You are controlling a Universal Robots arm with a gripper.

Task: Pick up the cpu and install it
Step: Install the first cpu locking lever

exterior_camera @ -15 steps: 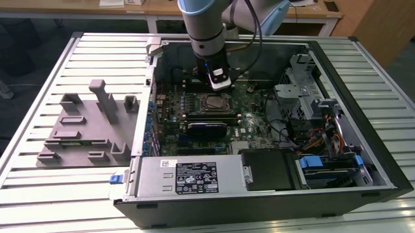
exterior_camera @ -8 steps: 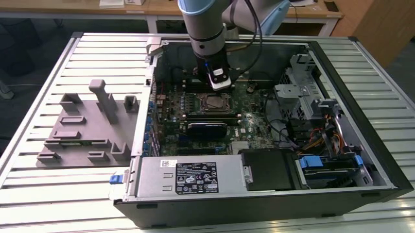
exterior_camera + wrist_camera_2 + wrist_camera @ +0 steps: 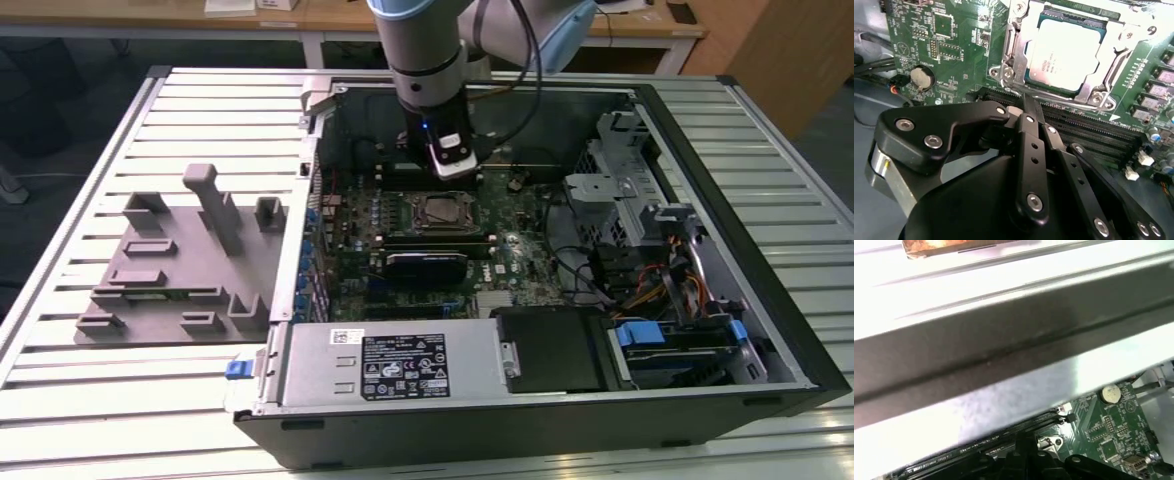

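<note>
We see the small square cpu with its silvery metal lid (image 3: 1064, 55) seated in the metal-framed socket (image 3: 1010, 47) on the green motherboard (image 3: 949, 45); our black claw (image 3: 1026, 107) hangs beside it, fingers pressed together, empty.

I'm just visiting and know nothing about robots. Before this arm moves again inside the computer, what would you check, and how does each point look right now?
1. The cpu lies in the socket: ok, it sits inside the metal frame in the second wrist view.
2. The cpu lies flat and square: looks ok, though full seating cannot be told.
3. The gripper holds nothing: ok, its fingers meet with nothing between them.
4. The gripper is clear of the cpu: ok, its tip is beside the socket, over the memory slots.
5. The arm is clear of the case wall: cannot tell.
6. The socket's latch is closed: cannot tell.
</note>
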